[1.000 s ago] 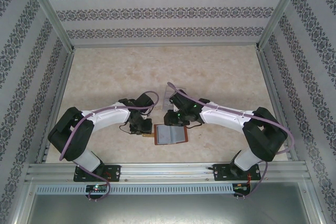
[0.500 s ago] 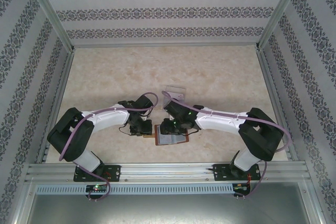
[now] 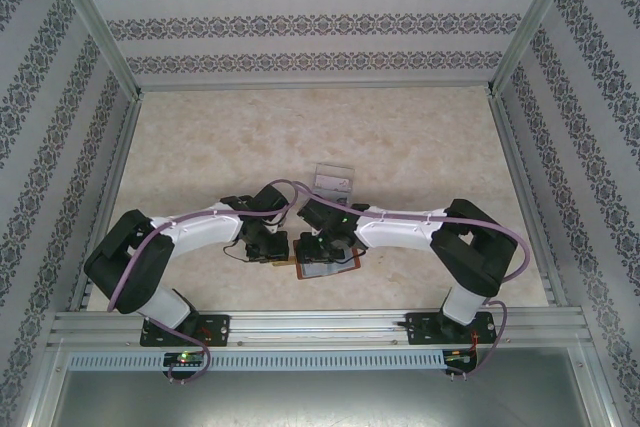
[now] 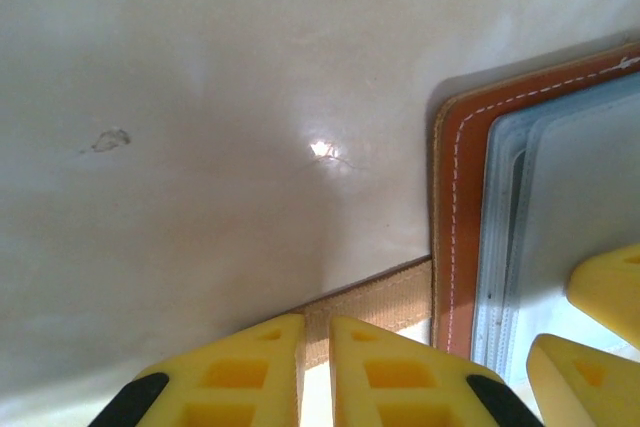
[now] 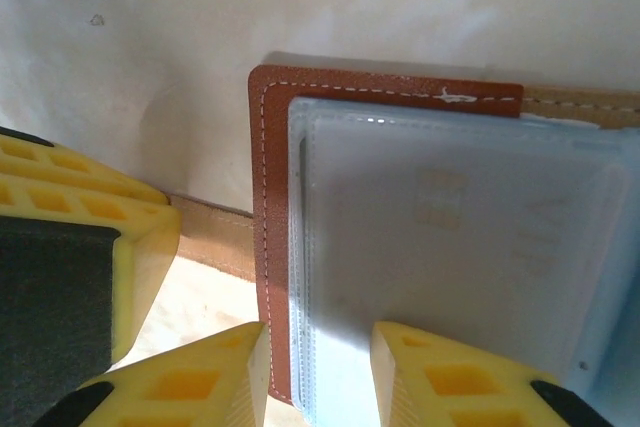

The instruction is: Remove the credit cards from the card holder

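Left hand: pinching narrow on the side tab, just left of the card holder.
Right hand: hovering part-open, jaws straddling the card holder's left rim.
Credit cards: one showing faintly inside the card holder's sleeve.
Progress: that card is waiting to be drawn out.

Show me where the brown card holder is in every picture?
Top view: the card holder lies low in the middle of the table, partly under the right claw.
Left wrist view: the holder is at the right edge, with its stitched brown border running up and down.
Right wrist view: the holder is in the middle and right, with one corner at the upper left.
Landmark: the tan side tab sticks out of the holder's left edge in both wrist views, pinched by the left claw.
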Controlling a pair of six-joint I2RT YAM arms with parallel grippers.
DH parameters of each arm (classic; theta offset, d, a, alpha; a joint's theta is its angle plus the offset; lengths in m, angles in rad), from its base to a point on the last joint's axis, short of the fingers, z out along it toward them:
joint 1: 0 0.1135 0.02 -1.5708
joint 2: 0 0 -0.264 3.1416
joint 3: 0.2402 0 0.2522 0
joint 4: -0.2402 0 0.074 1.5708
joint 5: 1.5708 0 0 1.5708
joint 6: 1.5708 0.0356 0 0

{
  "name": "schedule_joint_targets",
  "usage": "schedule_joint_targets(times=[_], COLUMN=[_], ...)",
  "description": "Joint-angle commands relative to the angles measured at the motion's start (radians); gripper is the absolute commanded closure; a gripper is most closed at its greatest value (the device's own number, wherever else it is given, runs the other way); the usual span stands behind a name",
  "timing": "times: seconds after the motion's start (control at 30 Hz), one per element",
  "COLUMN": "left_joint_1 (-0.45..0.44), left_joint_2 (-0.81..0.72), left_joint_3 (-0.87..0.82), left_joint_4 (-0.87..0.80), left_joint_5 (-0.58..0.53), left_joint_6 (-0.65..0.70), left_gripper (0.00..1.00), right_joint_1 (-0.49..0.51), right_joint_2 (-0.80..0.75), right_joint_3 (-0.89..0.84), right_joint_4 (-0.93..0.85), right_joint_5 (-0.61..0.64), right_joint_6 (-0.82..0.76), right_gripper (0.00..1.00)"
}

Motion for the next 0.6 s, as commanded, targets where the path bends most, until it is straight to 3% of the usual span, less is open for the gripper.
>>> schedule_joint_targets(times=[0.0, 0.33, 0.57], left_joint_1=[-0.013, -0.013, -0.013], left_joint_2=[-0.012, 0.000, 0.006], left_joint_3=[-0.021, -0.011, -0.001], left_joint_4=[-0.011, -0.011, -0.014], left_joint_5=[-0.007, -0.005, -0.002], left_joint_6=[-0.015, -0.011, -0.010], left_gripper=[0.83, 0.83, 0.83], right_joint_1=[0.009, 0.017, 0.045], right_joint_2=[0.006, 0.008, 0.024], right_joint_3=[0.021, 0.072, 0.158], right_joint_4=[-0.087, -0.251, -0.406], right_joint_5=[0.075, 0.193, 0.331], right_joint_6=[-0.002, -0.039, -0.065], right_gripper=[0.65, 0.60, 0.50])
